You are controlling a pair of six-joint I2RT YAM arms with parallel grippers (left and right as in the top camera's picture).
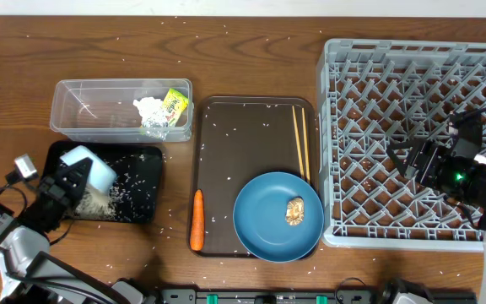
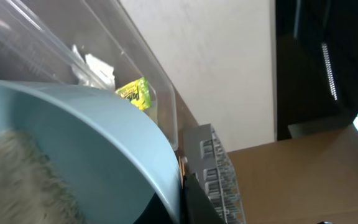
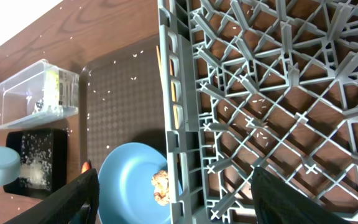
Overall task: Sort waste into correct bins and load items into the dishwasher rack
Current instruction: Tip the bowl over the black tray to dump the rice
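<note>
Left gripper [image 1: 67, 181]: clamped on the rim of the bowl [image 1: 91, 167], which is tipped over the black tray [image 1: 146, 154].
Rice [image 1: 99, 201]: sliding from the bowl into a heap on that tray; stray grains lie across the table.
Handling: hold the lip inside the tray's edge, steepen the tilt slowly, and shake lightly to free clinging grains.
Tub [image 1: 121, 83]: just behind, holding the wrapper [image 1: 150, 114] and packet [image 1: 174, 103].
Right gripper [image 1: 402, 159]: spread wide, empty, above the rack [image 1: 412, 63].
Plate [image 1: 264, 219], lump [image 1: 294, 211], carrot [image 1: 197, 219], chopsticks [image 1: 300, 143]: waiting on the brown tray [image 1: 226, 143].

Glossy clear plastic tub [image 1: 91, 110], wood-grain table [image 1: 251, 51]
</note>
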